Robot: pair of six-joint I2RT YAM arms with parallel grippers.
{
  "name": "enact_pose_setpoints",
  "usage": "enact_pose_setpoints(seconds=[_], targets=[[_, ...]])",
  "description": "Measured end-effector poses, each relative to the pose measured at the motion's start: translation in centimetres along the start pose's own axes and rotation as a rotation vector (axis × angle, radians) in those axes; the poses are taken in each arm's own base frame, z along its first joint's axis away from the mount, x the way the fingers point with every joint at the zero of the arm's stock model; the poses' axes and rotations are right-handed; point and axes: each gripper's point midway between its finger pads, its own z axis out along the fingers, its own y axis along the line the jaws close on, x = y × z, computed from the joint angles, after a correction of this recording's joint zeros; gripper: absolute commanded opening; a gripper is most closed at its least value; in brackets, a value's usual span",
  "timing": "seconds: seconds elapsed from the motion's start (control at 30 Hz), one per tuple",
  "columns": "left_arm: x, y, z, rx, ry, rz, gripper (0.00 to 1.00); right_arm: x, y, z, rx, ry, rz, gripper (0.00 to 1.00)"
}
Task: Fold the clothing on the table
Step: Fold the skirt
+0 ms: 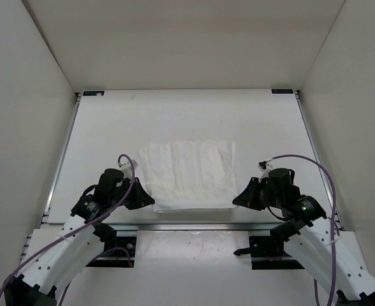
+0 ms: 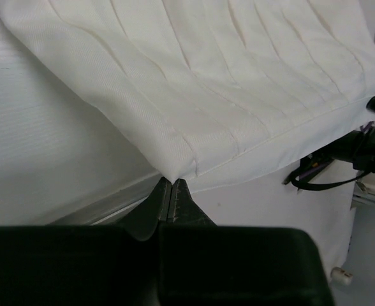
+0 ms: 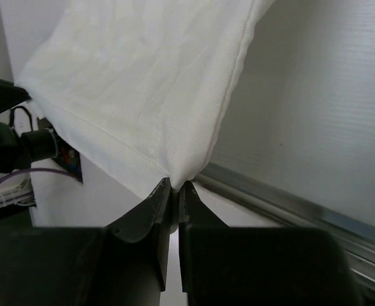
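Observation:
The clothing (image 1: 189, 173) is a white pleated piece with parallel crease lines, spread over the near middle of the table (image 1: 187, 115). My left gripper (image 1: 150, 203) is shut on its near left corner, and the wrist view shows that corner (image 2: 178, 167) pinched at the gripper's (image 2: 173, 181) tips. At the near right corner my right gripper (image 1: 236, 201) is shut on the cloth too; fabric (image 3: 143, 95) runs up from between its (image 3: 175, 186) tips. Both held corners are lifted a little above the near rail.
A metal rail (image 1: 194, 225) runs along the table's near edge, just below the held hem. Side rails (image 1: 61, 159) border the table, with white walls all round. Purple cables (image 1: 321, 172) loop off both arms. The arm bases (image 1: 267, 245) sit below the rail.

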Motion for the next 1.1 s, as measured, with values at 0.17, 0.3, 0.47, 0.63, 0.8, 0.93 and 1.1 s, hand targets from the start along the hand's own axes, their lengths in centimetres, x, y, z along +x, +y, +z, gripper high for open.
enact_pose_setpoints(seconds=[0.17, 0.3, 0.47, 0.63, 0.8, 0.93, 1.1], targets=[[-1.3, -1.7, -1.5, 0.044, -0.019, -0.031, 0.0, -0.1, 1.3, -2.2, -0.058, 0.006, 0.01, 0.0], [-5.4, -2.9, -1.4, 0.062, -0.07, -0.057, 0.0, -3.8, 2.3, -2.5, -0.081, -0.029, 0.03, 0.0], [-9.9, -1.8, 1.6, 0.057, -0.09, -0.142, 0.0, -8.4, 2.1, -0.4, -0.104, -0.051, 0.1, 0.0], [-15.1, -0.2, 4.9, 0.036, -0.126, -0.211, 0.0, -13.9, 2.7, 2.7, -0.069, -0.083, 0.089, 0.0], [-18.2, -0.1, 6.1, 0.042, -0.163, -0.21, 0.0, -17.5, 3.0, 3.8, -0.052, -0.157, 0.036, 0.0], [-19.7, -2.0, 5.0, 0.076, -0.202, -0.145, 0.0, -17.3, 3.0, 2.7, -0.02, -0.192, 0.001, 0.0], [-17.6, -3.7, 3.0, 0.11, -0.215, -0.09, 0.0, -14.9, 4.2, -0.6, -0.038, -0.255, -0.059, 0.0]])
